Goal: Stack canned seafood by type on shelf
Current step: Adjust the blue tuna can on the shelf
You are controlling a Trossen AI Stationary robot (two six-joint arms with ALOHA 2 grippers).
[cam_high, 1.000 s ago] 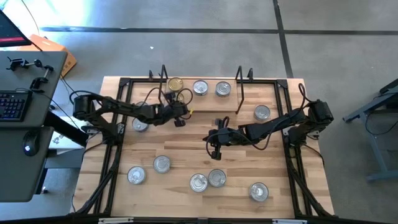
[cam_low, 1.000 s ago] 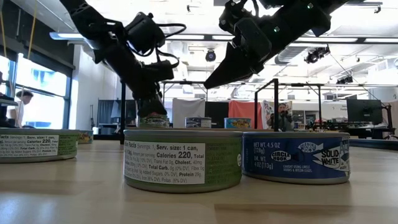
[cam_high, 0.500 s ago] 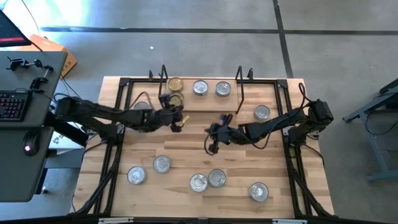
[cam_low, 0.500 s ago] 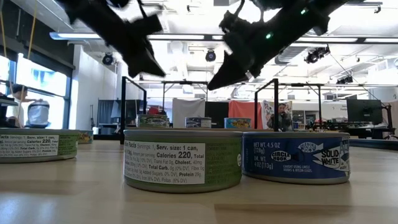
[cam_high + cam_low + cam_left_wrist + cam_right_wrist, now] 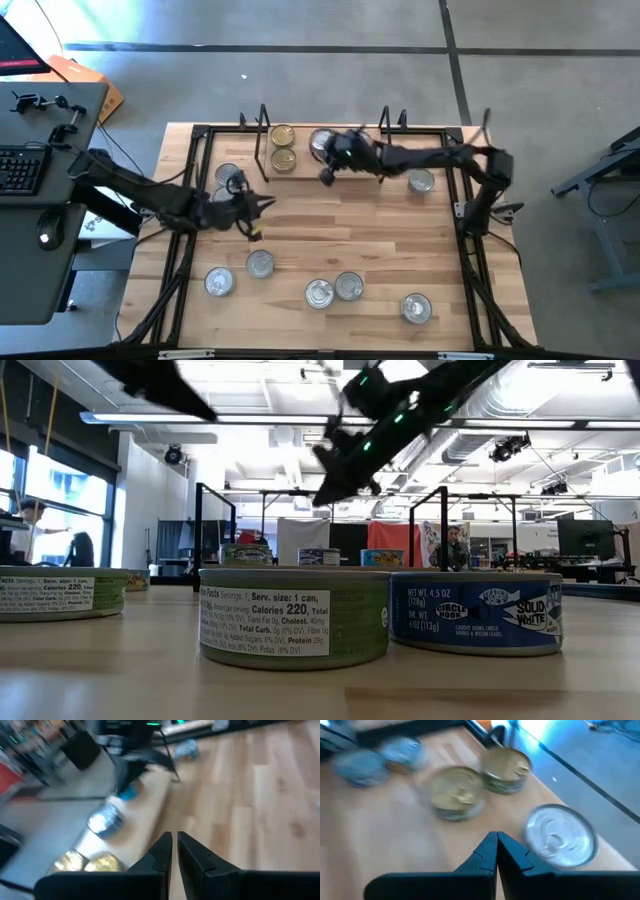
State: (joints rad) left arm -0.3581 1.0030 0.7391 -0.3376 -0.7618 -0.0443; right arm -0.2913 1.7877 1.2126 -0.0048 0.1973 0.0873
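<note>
Swinging: R claw [image 5: 325, 178] closed, now over shelf [image 5: 300, 178]; L claw [image 5: 254, 232] closed, empty, pulled back.

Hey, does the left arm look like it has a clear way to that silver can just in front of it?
Probably yes. The left gripper, fingers shut and empty, is above bare table next to the silver can, and nothing lies between them.

Bright, even overhead light; both wrist views and the moving arms are motion-blurred.
</note>
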